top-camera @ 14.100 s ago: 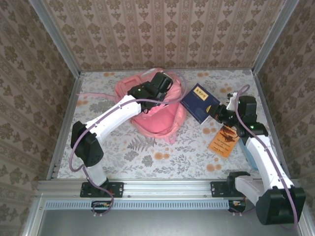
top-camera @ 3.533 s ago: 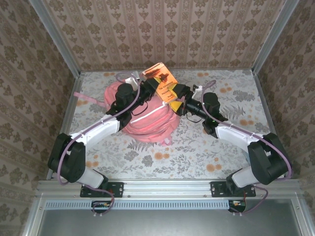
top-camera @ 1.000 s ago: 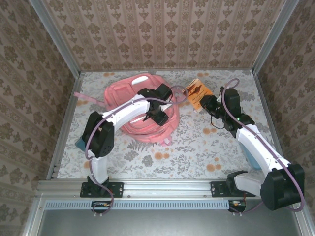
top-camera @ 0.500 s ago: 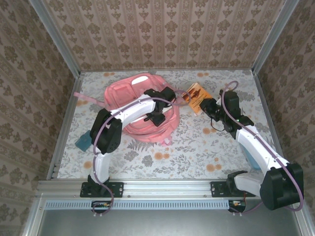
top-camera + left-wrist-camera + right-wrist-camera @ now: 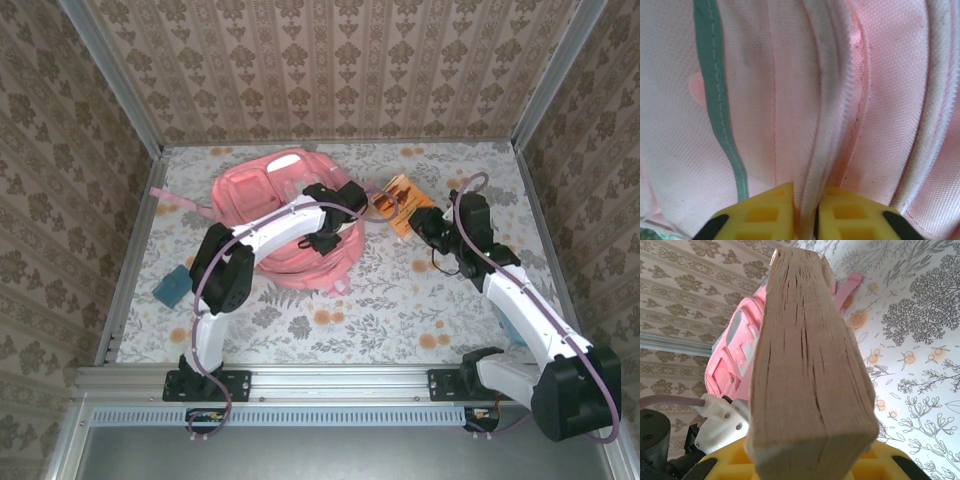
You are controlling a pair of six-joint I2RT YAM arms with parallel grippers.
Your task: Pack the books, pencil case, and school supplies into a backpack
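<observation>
Between the 2 yellow fingers of the left gripper [image 5: 807,220] a raised fold of pink fabric beside a zipper line lies, and these jaws are closing on the backpack [image 5: 880,100]; a narrow teal stripe [image 5: 720,115] runs down the cloth to one side. The right gripper [image 5: 812,462] is closed on the lower edge of 1 book [image 5: 810,365], held tilted off the table with its tan page block facing the wrist camera. From above its cover is orange-brown with a dark picture, and whatever is printed on it is too small to read. The backpack lies toward the far left of the table [image 5: 400,300], with the left arm reaching over it, and the book hangs just beside the backpack's right edge. The tabletop is pale with grey leaves and small orange flowers. Brown patterned wallpaper [image 5: 330,70] covers the 3 walls, with metal rails [image 5: 330,385] at the corners and the near edge. 1 small teal-blue object [image 5: 172,285] lies near the left edge, well apart from the backpack.
</observation>
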